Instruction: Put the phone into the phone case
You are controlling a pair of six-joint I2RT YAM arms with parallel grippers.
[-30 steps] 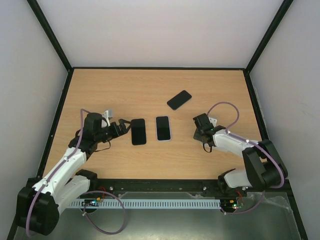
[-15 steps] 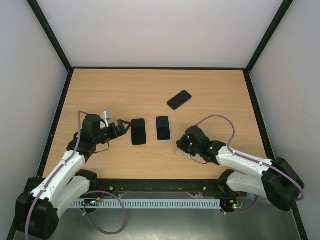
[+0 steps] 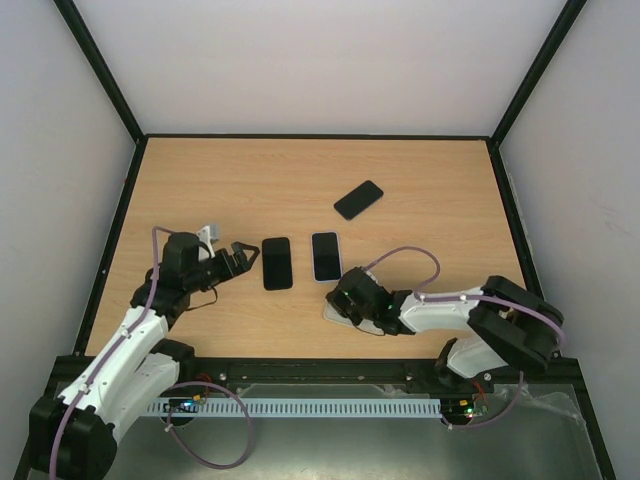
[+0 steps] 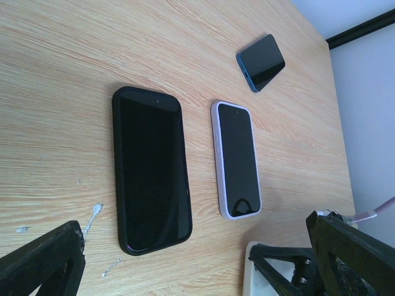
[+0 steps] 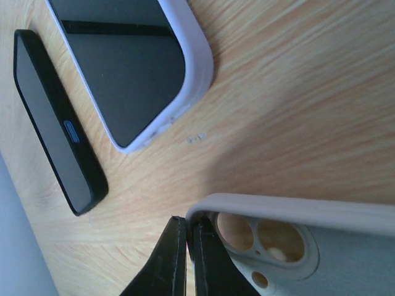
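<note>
My right fingers (image 5: 178,256) were pressed together, pinching the rim at one corner of the empty case (image 5: 321,246). The case was pale grey, with its hollow side turned toward my wrist, and wood showed through the lens holes in that corner. It sat close to the front edge of the tabletop (image 3: 450,180), a little right of the middle. I could not tell whether it lay quite flat.

Just beyond that corner, toward the back edge, lay the pale-rimmed phone (image 5: 123,61), screen up, with bare wood between it and the case. To its left lay the black phone (image 4: 151,169), also screen up. Their long sides were parallel, with a strip of wood between them. Both were around the middle of the tabletop.

My left fingers (image 4: 43,265) stood wide apart and held nothing. They were well above the wood on the left-edge side of the black phone, pointing at its long side, not touching it.

Farther toward the back edge and right of the pair, a blue-edged phone (image 4: 261,61) lay askew, well apart from everything else.

Behind the fingers, my right arm (image 3: 450,305) stretched low along the front edge from the front right corner. My left arm (image 3: 130,340) reached in from the front left corner.
</note>
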